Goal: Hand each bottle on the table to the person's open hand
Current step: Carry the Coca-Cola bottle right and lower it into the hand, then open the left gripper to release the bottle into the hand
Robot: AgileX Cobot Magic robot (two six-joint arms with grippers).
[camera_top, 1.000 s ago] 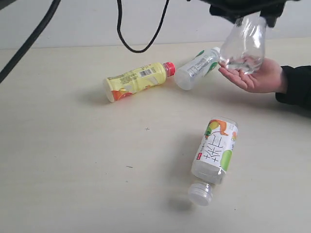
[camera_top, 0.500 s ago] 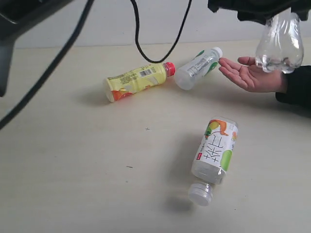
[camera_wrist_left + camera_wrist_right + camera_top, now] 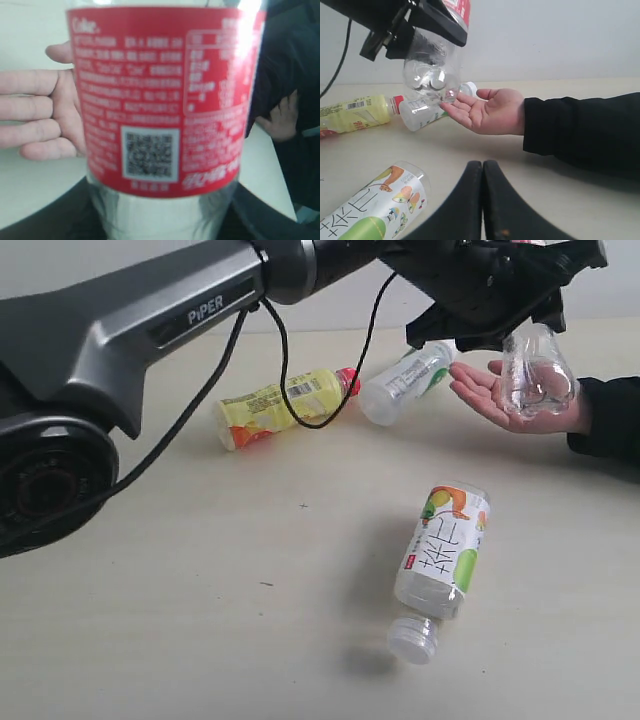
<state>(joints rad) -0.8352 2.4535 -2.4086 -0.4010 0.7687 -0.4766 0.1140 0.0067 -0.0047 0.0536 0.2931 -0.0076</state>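
My left gripper [image 3: 497, 302] reaches across to the right and is shut on the clear bottle with the red label [image 3: 536, 376], [image 3: 160, 100], which hangs base-down over the person's open hand [image 3: 500, 400]. In the right wrist view the bottle's base [image 3: 432, 75] sits right at the fingers of the hand [image 3: 487, 112]; contact is unclear. On the table [image 3: 150, 590] lie the yellow bottle [image 3: 280, 405], the clear bottle with the white-green label [image 3: 405, 380] and the wider bottle [image 3: 443, 550]. My right gripper [image 3: 482, 166] is shut and empty, well above the table near the wider bottle [image 3: 375, 205].
The left arm's grey body and black cable [image 3: 300, 390] stretch across the back of the scene above the yellow bottle. The person's dark sleeve [image 3: 610, 425] rests at the right edge of the table.
The left arm has swung the held bottle down, from high beside the hand to right over the palm. The three lying bottles have not moved.
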